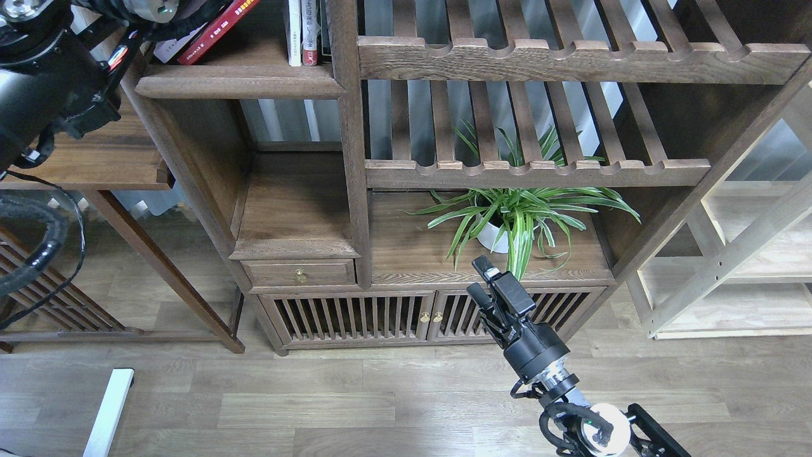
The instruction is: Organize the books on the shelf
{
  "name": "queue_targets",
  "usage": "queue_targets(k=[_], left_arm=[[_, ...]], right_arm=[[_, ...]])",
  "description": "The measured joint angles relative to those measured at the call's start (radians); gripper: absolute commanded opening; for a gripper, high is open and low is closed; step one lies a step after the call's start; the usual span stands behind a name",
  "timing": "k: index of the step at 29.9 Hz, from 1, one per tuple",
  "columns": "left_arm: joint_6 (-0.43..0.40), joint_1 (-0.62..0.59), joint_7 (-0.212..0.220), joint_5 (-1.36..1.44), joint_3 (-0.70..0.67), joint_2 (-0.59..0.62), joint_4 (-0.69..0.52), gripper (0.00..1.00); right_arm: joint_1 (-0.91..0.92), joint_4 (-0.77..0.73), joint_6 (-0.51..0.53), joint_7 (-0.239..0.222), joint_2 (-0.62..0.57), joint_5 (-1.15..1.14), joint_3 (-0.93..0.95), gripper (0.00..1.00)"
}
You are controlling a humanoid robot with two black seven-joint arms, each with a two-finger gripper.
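Observation:
The dark walnut shelf (298,222) fills the middle of the head view. In its top left compartment a red book (219,28) leans to the right beside a pale white book (166,48), which my left arm (57,82) partly covers. Two upright books (302,32) stand by the post. The dark brown book is not visible. My left arm reaches up to that compartment, and its far end runs off the top edge. My right gripper (481,279) hangs low in front of the slatted cabinet doors (355,317), slightly open and empty.
A potted spider plant (507,222) stands on the lower right board, just behind my right gripper. Slatted racks (539,168) sit above it. A small brass-knobbed drawer (301,274) is under the middle board. A dark side table (95,158) stands at left, pale frame shelving (729,266) at right.

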Motion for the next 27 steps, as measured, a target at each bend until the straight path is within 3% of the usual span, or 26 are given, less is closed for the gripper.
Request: queue_targets(k=[6,11,14,19,23,27], left_arm=[[0.008,0.012,-0.021,-0.004,-0.01,0.07,-0.064,0.98],[-0.005,0.066,-0.1,-0.017,-0.014,0.16,-0.17,0.99],[-0.011,0.105,-0.189,-0.044,-0.029,0.184,-0.232,0.99],[-0.081,0.23,-0.395,-0.119,-0.092,0.201,-0.358,0.99],[-0.268,0.362,-0.538,-0.134,-0.176,0.212,-0.402,0.99],[-0.556,0.493,-0.679,-0.134,-0.273,0.216,-0.41,0.99]], right_arm=[[0.0,0.0,0.0,0.0,-0.005,-0.001,0.001,0.94],[0.005,-0.001,0.0,0.001,-0.003,-0.002,0.005,0.95],[0.013,-0.005,0.0,0.002,0.001,-0.002,0.009,0.95],[0.024,-0.006,0.0,0.002,0.001,-0.003,0.011,0.94],[0.035,-0.006,0.0,0.002,0.001,-0.013,0.007,0.94],[0.036,-0.006,0.0,0.0,0.013,-0.056,0.003,0.94]])
